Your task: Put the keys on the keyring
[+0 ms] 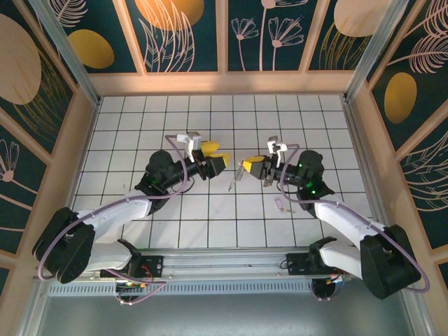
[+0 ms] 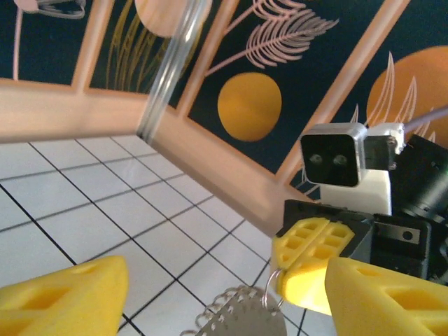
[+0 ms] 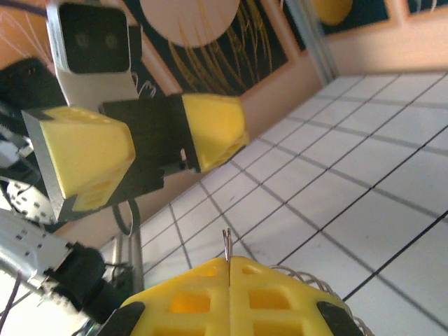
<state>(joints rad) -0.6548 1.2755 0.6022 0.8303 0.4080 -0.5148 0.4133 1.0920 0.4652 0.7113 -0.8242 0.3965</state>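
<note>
My right gripper (image 1: pixel 246 166) is shut on the keyring (image 1: pixel 236 176), a thin silver loop that hangs from its yellow fingertips above the tiled floor. In the right wrist view the ring's edge (image 3: pixel 226 245) sticks up out of the closed pads (image 3: pixel 189 301). My left gripper (image 1: pixel 215 162) faces it from the left, open, close to the ring but not touching it. In the left wrist view its gripper (image 2: pixel 224 304) straddles the ring (image 2: pixel 269 290) and a bumpy chain strip (image 2: pixel 231 315). The key (image 1: pixel 281 205), tiny with a lilac head, lies on the floor below the right gripper.
Wooden-framed patterned walls (image 1: pixel 224 80) enclose the white tiled floor (image 1: pixel 210 119) on three sides. Purple cables (image 1: pixel 105 210) run along both arms. The arm bases sit on a metal rail (image 1: pixel 224 269) at the near edge.
</note>
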